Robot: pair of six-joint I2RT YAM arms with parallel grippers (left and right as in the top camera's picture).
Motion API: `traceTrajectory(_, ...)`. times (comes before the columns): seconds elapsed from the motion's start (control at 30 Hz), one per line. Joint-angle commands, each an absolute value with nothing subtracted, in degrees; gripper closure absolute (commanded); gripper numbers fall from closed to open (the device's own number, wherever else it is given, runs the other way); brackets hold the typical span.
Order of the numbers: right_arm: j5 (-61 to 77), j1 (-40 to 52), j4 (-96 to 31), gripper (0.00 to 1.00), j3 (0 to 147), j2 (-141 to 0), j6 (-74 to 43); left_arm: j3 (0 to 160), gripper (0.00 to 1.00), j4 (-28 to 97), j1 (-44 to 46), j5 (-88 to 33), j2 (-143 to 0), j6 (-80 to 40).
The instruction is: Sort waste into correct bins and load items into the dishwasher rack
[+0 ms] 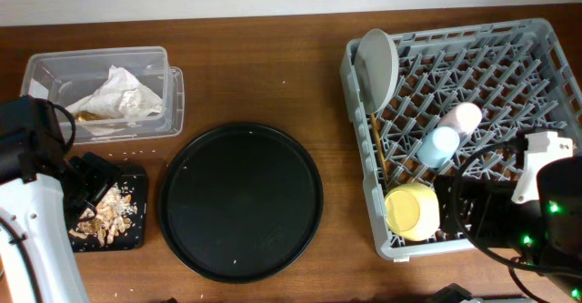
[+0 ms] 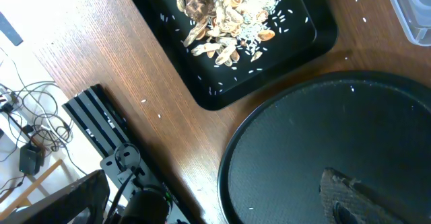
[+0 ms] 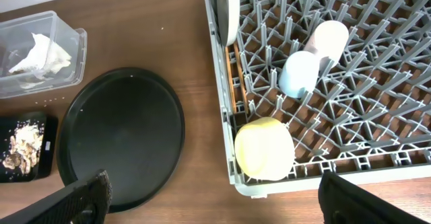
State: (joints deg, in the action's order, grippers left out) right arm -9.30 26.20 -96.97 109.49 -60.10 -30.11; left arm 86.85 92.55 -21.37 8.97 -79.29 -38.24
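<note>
Now | right claw (image 3: 214,180) is hanging wide open, holding nothing | round yellow plastic bowl (image 3: 264,148) is lying just ahead, slightly right.

Looking like a robot lab bench: wooden table (image 1: 273,66) carrying a staged dishwasher rack (image 1: 509,57), loose cables (image 2: 29,159) trailing off the table's edge beside a black aluminium rail (image 2: 94,123).
</note>
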Motion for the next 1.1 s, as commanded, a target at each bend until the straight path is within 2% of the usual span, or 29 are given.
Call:
traceTrajectory(0.0,-8.8,26.3,-97.3,0.01,109.1,-60.5,-30.0,87.4,0.01,92.6,-21.7,9.0,-78.7,-38.8)
traceTrajectory(0.23,-8.8,25.7,-97.1,0.01,108.9,-60.4,-30.0,87.4,0.01,92.6,-21.7,9.0,-78.7,-38.8)
traceTrajectory(0.47,-9.2,16.3,-94.9,0.01,106.1,-53.6,-29.1,87.4,0.01,92.6,-21.7,9.0,-78.7,-38.8)
traceTrajectory(0.7,-7.6,11.7,-79.6,0.01,80.1,-34.7,-28.9,87.4,0.01,92.6,-21.7,9.0,-78.7,-38.8)
traceTrajectory(0.83,-5.9,10.7,-77.3,0.01,65.4,-24.4,-29.0,87.4,0.01,92.6,-21.7,9.0,-78.7,-38.8)
traceTrajectory(0.93,-6.4,10.7,-77.1,0.01,60.3,-20.9,-28.9,87.4,0.01,92.6,-21.7,9.0,-78.7,-38.8)
traceTrajectory(1.07,-9.5,8.1,-68.6,0.01,55.2,-18.1,-28.9,87.4,0.01,92.6,-21.7,9.0,-78.7,-38.8)
